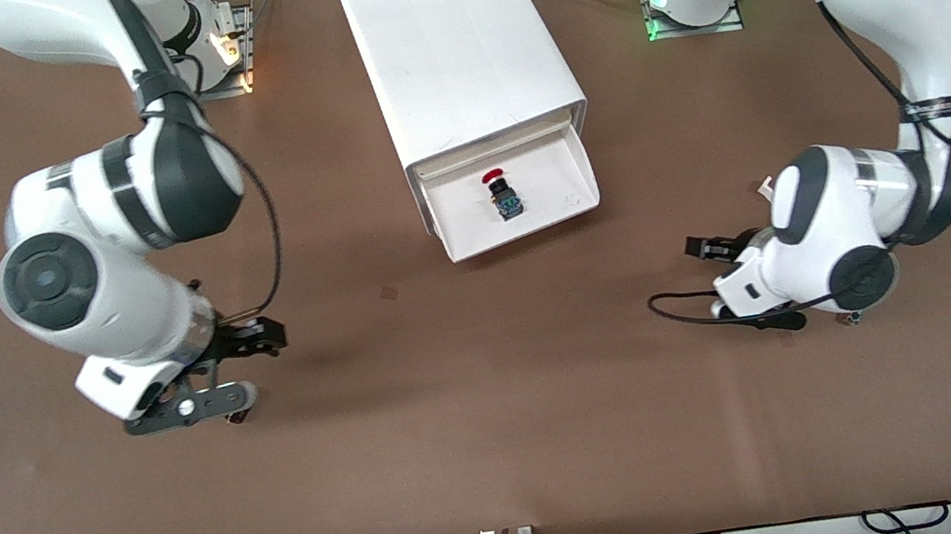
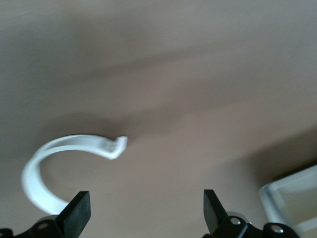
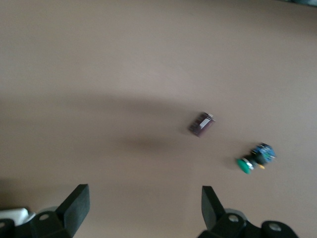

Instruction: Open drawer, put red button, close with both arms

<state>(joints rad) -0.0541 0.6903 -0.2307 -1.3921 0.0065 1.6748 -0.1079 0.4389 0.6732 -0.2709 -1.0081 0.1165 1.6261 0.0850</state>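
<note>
The white cabinet (image 1: pixel 450 35) stands mid-table near the arms' bases. Its bottom drawer (image 1: pixel 523 234) is pulled open toward the front camera. The red button (image 1: pixel 501 191) lies in the drawer, red cap toward the cabinet. My right gripper (image 1: pixel 250 368) is open and empty, high over bare table toward the right arm's end. In the right wrist view its gripper (image 3: pixel 143 208) has only table between its fingers. My left gripper (image 1: pixel 721 287) is open and empty, low over the table toward the left arm's end. The left wrist view shows its gripper (image 2: pixel 146 210) empty, with a drawer corner (image 2: pixel 292 198) at the edge.
A green-capped button (image 3: pixel 253 159) and a small dark block (image 3: pixel 201 124) lie on the table in the right wrist view. A curved white strip (image 2: pixel 49 163) lies by the left gripper. A small dark mark (image 1: pixel 388 293) sits on the table nearer the front camera than the drawer.
</note>
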